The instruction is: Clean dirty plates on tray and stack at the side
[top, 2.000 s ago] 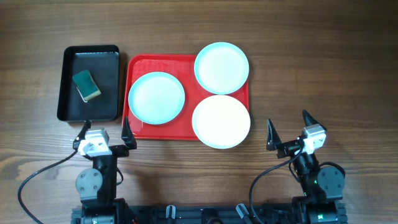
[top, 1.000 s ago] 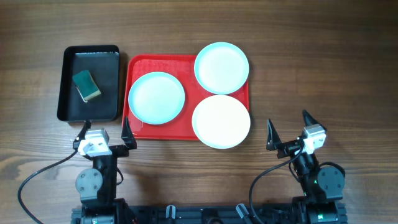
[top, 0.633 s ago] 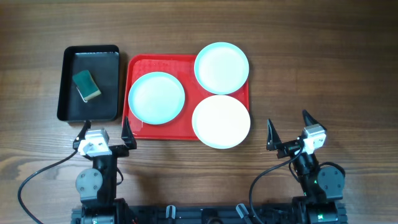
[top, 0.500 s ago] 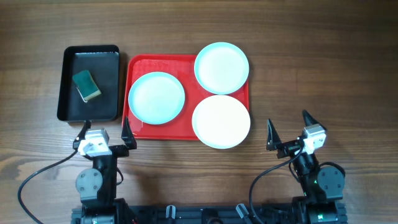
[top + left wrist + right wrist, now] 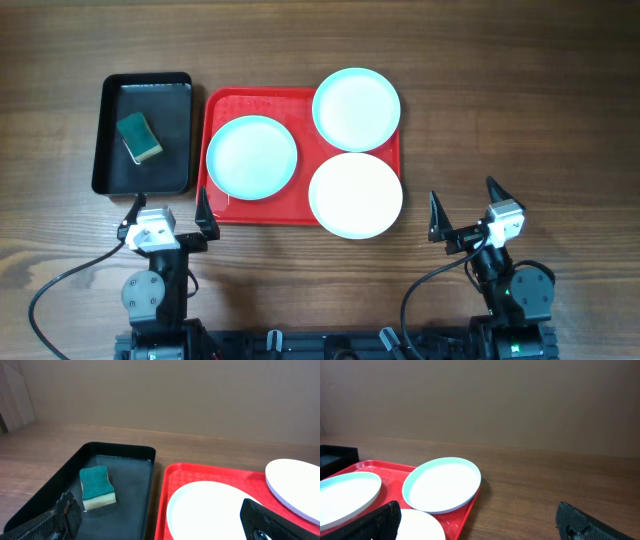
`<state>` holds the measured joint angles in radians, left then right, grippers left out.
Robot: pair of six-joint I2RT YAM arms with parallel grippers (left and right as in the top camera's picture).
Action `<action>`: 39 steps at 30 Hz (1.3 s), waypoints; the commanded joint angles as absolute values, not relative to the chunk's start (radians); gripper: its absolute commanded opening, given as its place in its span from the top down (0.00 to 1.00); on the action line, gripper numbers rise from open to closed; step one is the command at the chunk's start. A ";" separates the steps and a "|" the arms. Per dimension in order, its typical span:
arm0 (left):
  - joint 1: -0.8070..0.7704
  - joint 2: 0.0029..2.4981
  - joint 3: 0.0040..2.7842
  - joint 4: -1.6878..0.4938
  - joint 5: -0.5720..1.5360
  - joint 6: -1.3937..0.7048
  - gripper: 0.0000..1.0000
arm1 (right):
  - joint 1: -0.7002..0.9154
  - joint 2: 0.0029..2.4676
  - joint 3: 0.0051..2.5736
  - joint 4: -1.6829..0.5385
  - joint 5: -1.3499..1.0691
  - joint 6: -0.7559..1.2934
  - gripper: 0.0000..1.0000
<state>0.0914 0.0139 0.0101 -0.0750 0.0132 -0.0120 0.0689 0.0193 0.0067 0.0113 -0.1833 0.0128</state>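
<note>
Three pale mint plates lie on the red tray (image 5: pixel 222 215): one at the left (image 5: pixel 252 157), one at the back right (image 5: pixel 356 109) overlapping the tray's rim, one at the front right (image 5: pixel 355 195). My left gripper (image 5: pixel 168 212) is open and empty, just in front of the tray's front left corner. My right gripper (image 5: pixel 464 208) is open and empty, right of the tray. The left wrist view shows the left plate (image 5: pixel 210 510) and tray (image 5: pixel 172 500). The right wrist view shows the back right plate (image 5: pixel 442 484).
A black bin (image 5: pixel 110 140) stands left of the tray with a green sponge (image 5: pixel 139 137) in it; both show in the left wrist view, the bin (image 5: pixel 131 485) and sponge (image 5: pixel 97 487). Bare wooden table (image 5: pixel 520 120) lies right of the tray.
</note>
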 commanded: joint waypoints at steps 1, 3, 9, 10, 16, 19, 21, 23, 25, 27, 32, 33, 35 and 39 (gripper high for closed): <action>0.087 0.007 0.006 -0.075 0.010 -0.004 0.00 | 0.073 0.017 0.005 0.015 -0.203 0.003 0.00; 0.087 0.007 0.006 -0.075 0.010 -0.004 0.00 | 0.073 0.017 0.005 0.015 -0.203 0.003 0.00; 0.087 0.007 0.006 -0.075 0.010 -0.004 0.00 | 0.073 0.017 0.005 0.015 -0.203 0.001 0.00; 0.087 0.007 0.006 -0.075 0.010 -0.004 0.00 | 0.073 0.017 0.005 0.015 -0.203 0.002 0.00; 0.087 0.007 0.006 -0.075 0.010 -0.004 0.00 | 0.073 0.017 0.005 0.015 -0.204 0.004 0.00; 0.087 0.007 0.006 -0.074 0.011 -0.004 0.00 | 0.073 0.017 0.005 0.020 -0.216 0.003 0.00; 0.087 0.007 0.006 -0.063 0.010 -0.004 0.00 | 0.073 0.017 0.006 0.030 -0.233 0.003 0.00; 0.087 0.007 0.006 -0.047 0.011 -0.004 0.00 | 0.073 0.017 0.006 0.039 -0.250 0.004 0.00; 0.087 0.007 0.013 -0.040 0.011 -0.004 0.00 | 0.073 0.017 0.007 0.039 -0.272 0.009 0.00; 0.087 0.007 0.030 -0.041 0.015 -0.007 0.00 | 0.073 0.017 0.007 0.040 -0.275 0.038 0.00; 0.087 0.007 0.087 -0.047 0.057 -0.007 0.00 | 0.073 0.017 0.023 0.040 -0.286 0.059 0.00; 0.087 0.007 0.105 -0.060 0.063 -0.007 0.00 | 0.073 0.017 0.030 0.040 -0.287 0.059 0.00; 0.087 0.007 0.137 -0.090 0.064 -0.007 0.00 | 0.073 0.017 0.046 0.040 -0.290 0.059 0.00; 0.087 0.007 0.194 -0.150 0.064 -0.007 0.00 | 0.073 0.017 0.080 0.040 -0.289 0.059 0.00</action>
